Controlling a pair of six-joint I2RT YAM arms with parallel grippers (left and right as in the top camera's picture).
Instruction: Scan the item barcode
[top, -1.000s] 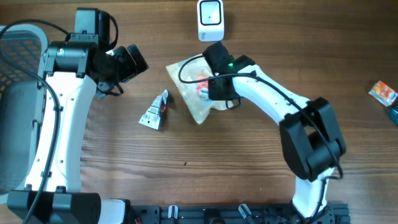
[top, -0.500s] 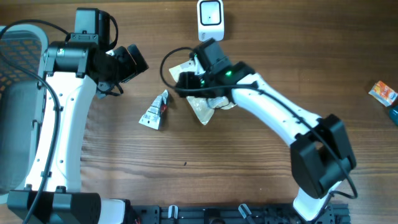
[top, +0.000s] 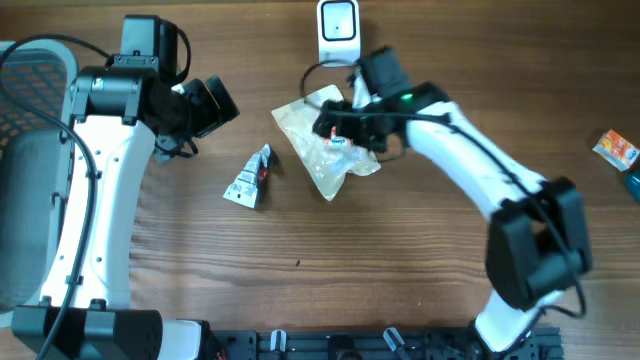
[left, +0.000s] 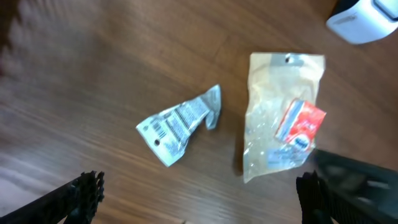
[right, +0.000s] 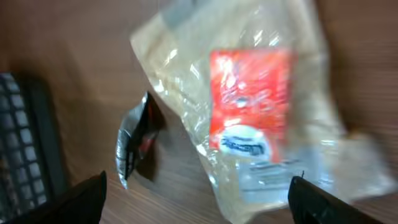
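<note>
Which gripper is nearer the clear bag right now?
Right. The right gripper hangs open directly over the bag, above its upper part. The left gripper sits off to the bag's left, farther out than the silver packet.

The right gripper (top: 330, 127), closed one second ago over the clear plastic bag with a red label (top: 328, 170), now has its jaws wide apart above it. The gripper first went toward the left side of the wooden worktop (top: 400, 270), then came back toward the far edge, close to the white scanner box (top: 338, 30). More of the bag is uncovered than before.
</note>
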